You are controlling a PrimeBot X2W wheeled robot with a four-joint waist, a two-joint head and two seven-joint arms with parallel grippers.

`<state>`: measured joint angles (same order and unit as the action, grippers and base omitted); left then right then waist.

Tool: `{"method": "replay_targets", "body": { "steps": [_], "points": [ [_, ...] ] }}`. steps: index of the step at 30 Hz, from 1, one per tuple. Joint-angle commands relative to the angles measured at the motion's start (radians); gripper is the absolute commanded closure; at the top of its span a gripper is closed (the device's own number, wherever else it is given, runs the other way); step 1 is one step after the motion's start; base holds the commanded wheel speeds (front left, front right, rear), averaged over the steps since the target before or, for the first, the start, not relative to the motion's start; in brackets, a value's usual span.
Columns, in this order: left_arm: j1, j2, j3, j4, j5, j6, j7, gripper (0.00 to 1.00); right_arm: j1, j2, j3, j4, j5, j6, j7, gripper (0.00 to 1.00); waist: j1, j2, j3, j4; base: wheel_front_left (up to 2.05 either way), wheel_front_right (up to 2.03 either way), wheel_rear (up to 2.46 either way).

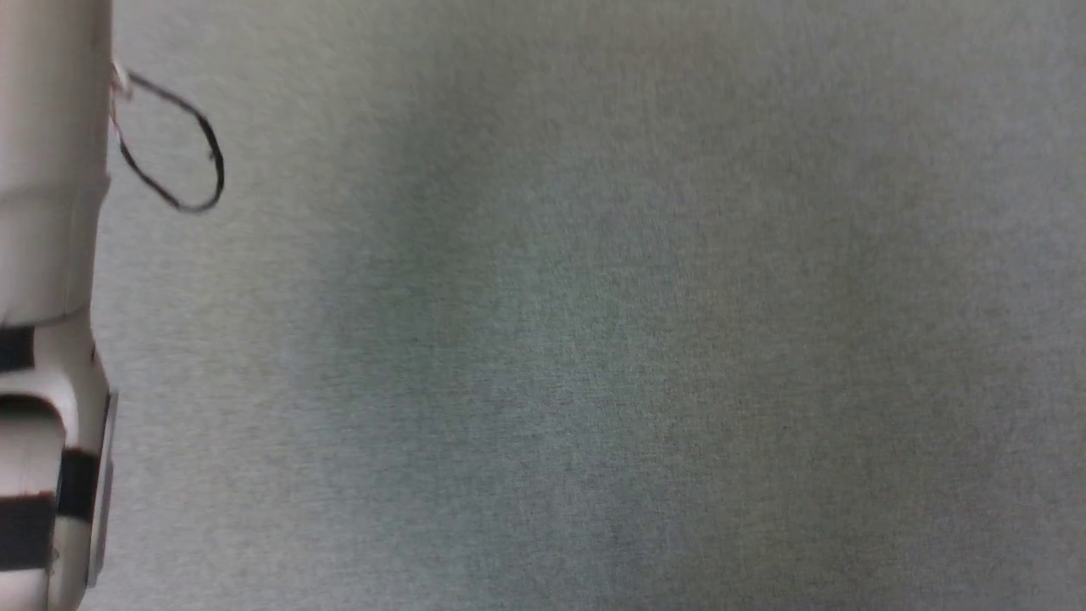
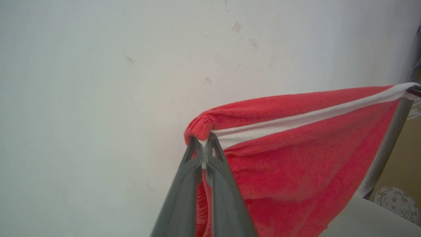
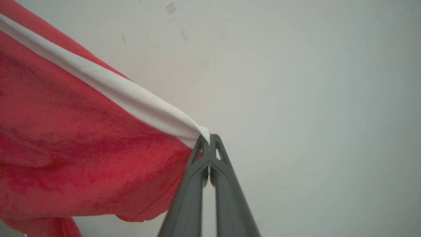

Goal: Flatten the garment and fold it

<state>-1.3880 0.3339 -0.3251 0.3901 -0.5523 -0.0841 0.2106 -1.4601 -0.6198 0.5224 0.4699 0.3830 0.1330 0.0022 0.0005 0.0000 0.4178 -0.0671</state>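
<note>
Left wrist view has it: against the big pale wall point(image 2: 98, 82) the red garment point(image 2: 289, 158) hangs stretched in mid-air, a grey surface point(image 2: 368, 220) showing just under its lower edge. The white band point(image 2: 296, 120) is drawn taut from arm to arm, which looks like a spreading hold to let the cloth drop open before laying it flat. The left gripper point(image 2: 204, 144) is pinched tight on one end and the right gripper point(image 3: 209, 140) on the other, jaws closed to a sliver, and in the head view a thin black cable point(image 1: 195, 144) loops off the pale forearm point(image 1: 42, 212).
</note>
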Motion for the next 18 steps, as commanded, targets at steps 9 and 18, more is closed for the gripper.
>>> {"method": "replay_targets", "body": {
  "steps": [9, 18],
  "points": [
    [-0.053, -0.080, -0.024, 0.240, 0.038, -0.011, -0.228, 1.00, -0.044, 0.105, 0.043, 0.218, -0.017, -0.002, -0.147, 1.00, -0.0005, 0.0000, 0.173, -0.054, 0.00, 0.00, 0.00],
    [0.261, -0.144, -0.149, 0.375, 0.021, -0.041, -0.350, 1.00, 0.241, 0.130, 0.171, 0.250, 0.053, -0.002, -0.236, 1.00, -0.0005, 0.0000, 0.068, -0.009, 0.00, 0.00, 0.00]
  ]
}}
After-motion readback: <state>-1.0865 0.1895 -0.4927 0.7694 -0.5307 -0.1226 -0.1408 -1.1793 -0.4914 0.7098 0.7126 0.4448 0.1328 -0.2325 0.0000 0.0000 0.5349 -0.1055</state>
